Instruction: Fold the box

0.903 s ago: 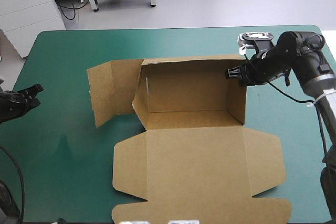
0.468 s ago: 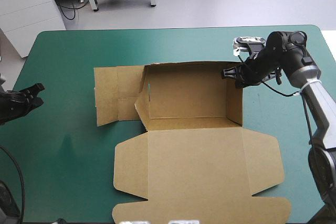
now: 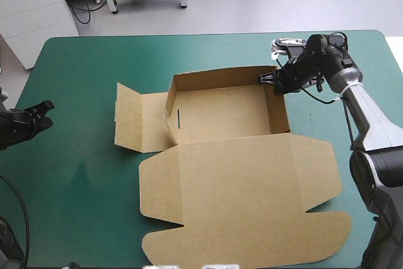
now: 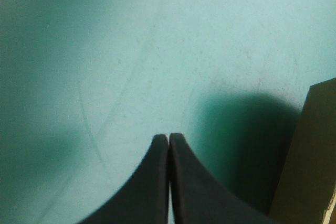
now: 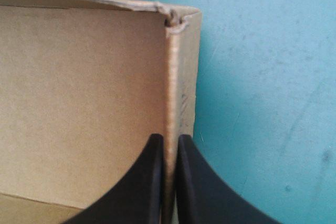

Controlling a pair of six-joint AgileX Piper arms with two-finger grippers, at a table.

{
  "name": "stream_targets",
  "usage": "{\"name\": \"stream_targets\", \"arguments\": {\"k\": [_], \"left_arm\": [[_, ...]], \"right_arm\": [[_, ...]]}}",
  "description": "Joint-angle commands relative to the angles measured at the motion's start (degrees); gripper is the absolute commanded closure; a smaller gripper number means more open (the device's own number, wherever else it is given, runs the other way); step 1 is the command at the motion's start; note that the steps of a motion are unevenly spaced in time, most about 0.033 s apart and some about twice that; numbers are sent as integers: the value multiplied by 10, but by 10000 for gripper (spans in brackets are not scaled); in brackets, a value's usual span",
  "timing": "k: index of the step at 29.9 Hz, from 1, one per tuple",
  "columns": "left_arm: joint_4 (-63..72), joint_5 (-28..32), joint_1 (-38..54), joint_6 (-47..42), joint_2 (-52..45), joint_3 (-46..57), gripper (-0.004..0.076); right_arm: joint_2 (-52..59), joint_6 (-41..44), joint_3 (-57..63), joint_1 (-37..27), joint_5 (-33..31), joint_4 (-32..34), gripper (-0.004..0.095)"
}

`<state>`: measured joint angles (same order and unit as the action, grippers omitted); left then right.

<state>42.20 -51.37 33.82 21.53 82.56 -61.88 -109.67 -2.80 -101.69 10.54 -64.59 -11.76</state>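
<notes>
The teal-green covered surface (image 3: 82, 174) carries one large item, the box (image 3: 239, 200), a cut sheet of brown board lying partly formed. Its widest part, the lid panel (image 3: 252, 218) with rounded side flaps, lies flat and reaches to the near edge of the surface, well apart from both sets of jaws. Beyond the lid is the open tray (image 3: 220, 114), with its far wall and right wall standing upright. At the tray's left end a side flap (image 3: 135, 121) is spread outward, its outer part tilted up off the cover.

The right jaws are at the tray's far right corner, all but pressed together and pinching the upright right wall (image 5: 181, 77). One black finger (image 5: 152, 187) is on the inside of the tray and the other on the outside, with the board's edge running between them. The corner where the two walls meet lies just ahead of the fingertips, and the tray's inner face (image 5: 79, 103) lies beside them.

The left jaws are near the left edge of the surface, well apart from the box. Their black fingers (image 4: 152, 192) are pressed together in one arch and hold nothing. Bare cover lies ahead of them. A strip of brown board (image 4: 310, 156) shows just beside them, and I cannot tell whether it belongs to the box.
</notes>
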Motion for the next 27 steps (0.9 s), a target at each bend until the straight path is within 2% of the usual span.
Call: {"name": "stream_targets", "arguments": {"k": [1,4,6,9,11,13,17,22,27], "left_arm": [[26,11,0,5,-22,-14,756],[27,14,0,5,-22,-14,756],[27,16,0,5,-22,-14,756],[27,18,0,5,-22,-14,756],[27,19,0,5,-22,-14,756],[27,20,0,5,-22,-14,756],[27,22,0,5,-22,-14,756],[27,22,0,5,-22,-14,756],[27,22,0,5,-22,-14,756]], "right_arm": [[5,-19,-18,-2,-60,-4,870],[1,-19,-34,-2,-68,-3,744],[1,-19,-45,-2,-68,-4,607],[1,-17,-62,-2,-68,-4,352],[1,-6,-74,-2,-68,-4,219],[1,13,-90,-2,-69,-1,137],[16,28,-109,-2,-69,2,119],[67,41,-112,-2,-69,51,120],[139,41,-111,0,-69,47,120]]}}
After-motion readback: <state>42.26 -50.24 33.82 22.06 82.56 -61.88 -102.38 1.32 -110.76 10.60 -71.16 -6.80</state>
